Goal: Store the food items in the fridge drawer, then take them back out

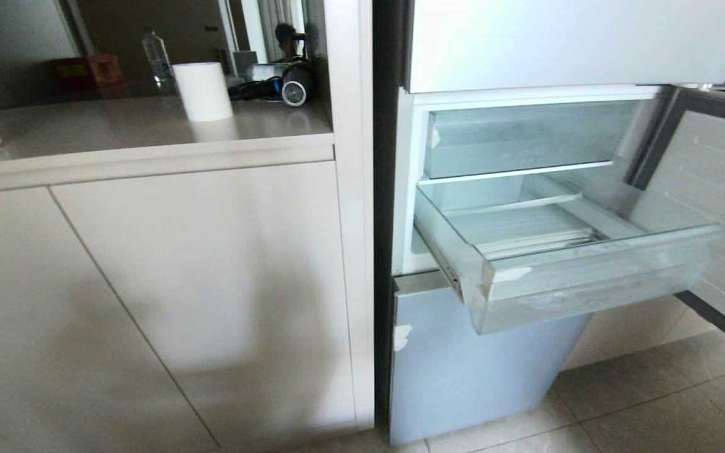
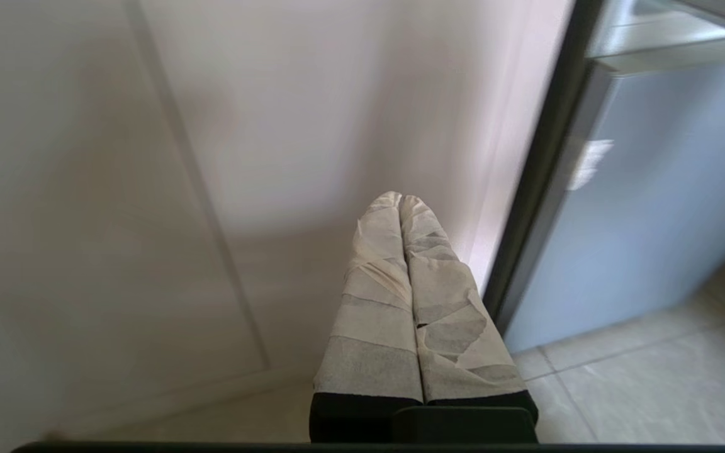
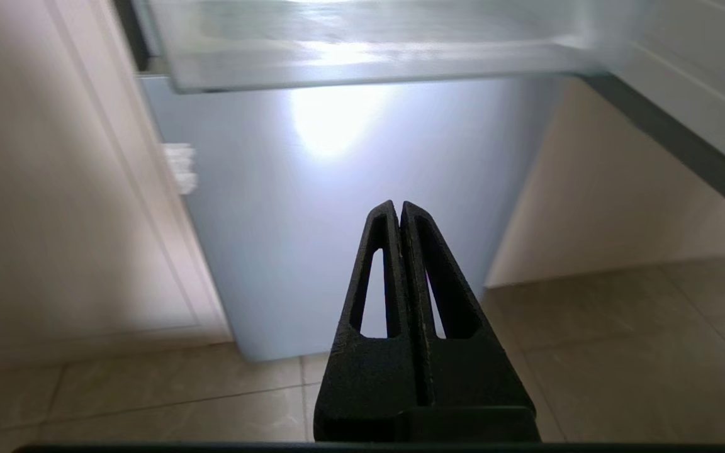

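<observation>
While both tools are pinched shut and hold nothing, the fridge drawer (image 1: 589, 277) sticks out at the right of the head view – above the right tool (image 3: 399, 206), which is nearer than the left tool (image 2: 400, 198); no food shows.

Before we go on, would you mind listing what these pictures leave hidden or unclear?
- Food items: in no view; the clear frosted plastic fridge drawer stands pulled out, its ribbed floor looking bare, though the frosted front lip hides the front strip.
- Upper clear bin: head view, frosted face hides its contents.
- Open fridge door: cut off by the right edge.
- Left gripper and right gripper: wrist views only, jaws shut, empty; arms outside the head view.
</observation>
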You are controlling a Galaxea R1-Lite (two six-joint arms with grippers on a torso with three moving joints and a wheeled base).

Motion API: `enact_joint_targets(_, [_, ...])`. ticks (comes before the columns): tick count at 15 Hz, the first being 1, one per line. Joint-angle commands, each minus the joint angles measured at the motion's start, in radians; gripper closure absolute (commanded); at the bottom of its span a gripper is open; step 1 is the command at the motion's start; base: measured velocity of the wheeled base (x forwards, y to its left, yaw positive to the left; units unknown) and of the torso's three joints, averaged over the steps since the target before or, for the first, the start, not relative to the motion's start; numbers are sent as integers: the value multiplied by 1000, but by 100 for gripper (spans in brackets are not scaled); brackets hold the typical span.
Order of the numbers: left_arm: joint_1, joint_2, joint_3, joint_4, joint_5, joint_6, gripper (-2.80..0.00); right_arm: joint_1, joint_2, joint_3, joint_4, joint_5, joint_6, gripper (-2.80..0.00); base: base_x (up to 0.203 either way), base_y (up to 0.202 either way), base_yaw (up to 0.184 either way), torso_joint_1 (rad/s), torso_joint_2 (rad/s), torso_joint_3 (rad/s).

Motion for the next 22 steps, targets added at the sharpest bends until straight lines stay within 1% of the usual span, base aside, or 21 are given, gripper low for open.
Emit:
enact_joint_targets(1, [0, 0, 0, 0, 0, -1, 0, 0, 2, 0, 0, 1, -4, 0, 1, -4, 152, 7, 7, 3])
enact_joint_targets(3, [0, 0, 0, 0, 0, 0, 0, 0, 2, -7, 3, 2, -24, 0, 3, -5, 86, 2, 2, 4])
enact_joint_targets(4, [0, 0, 0, 0, 0, 1, 0, 0, 11, -38, 10, 4, -53, 0, 0, 0, 0, 0, 0, 0])
enact_joint_targets(6, [0, 0, 0, 0, 0, -1, 0, 0, 110, -135, 43, 7, -71, 0, 0, 0, 0, 0, 0, 0])
enact_joint_targets(8, [0, 0, 0, 0, 0, -1, 0, 0, 331, -232, 69, 9, -62, 0, 0, 0, 0, 0, 0, 0])
enact_joint_targets(9, [0, 0, 0, 0, 0, 1, 0, 2, 483, -274, 76, 15, -50, 0, 0, 0, 0, 0, 0, 0])
enact_joint_targets(12, [0, 0, 0, 0, 0, 0, 0, 3, 904, -400, 80, 74, -17, 0, 0, 0, 0, 0, 0, 0])
enact_joint_targets(14, [0, 0, 0, 0, 0, -1, 0, 4, 1161, -481, 37, 108, -5, 0, 0, 0, 0, 0, 0, 0])
enact_joint_targets(16, [0, 0, 0, 0, 0, 0, 0, 4, 1391, -548, -66, 129, 1, 0, 0, 0, 0, 0, 0, 0])
enact_joint_targets(19, [0, 0, 0, 0, 0, 1, 0, 5, 1638, -651, -204, 145, 1, 0, 0, 0, 0, 0, 0, 0])
enact_joint_targets(22, [0, 0, 0, 0, 0, 1, 0, 5, 1781, -781, -247, 154, 6, 0, 0, 0, 0, 0, 0, 0])
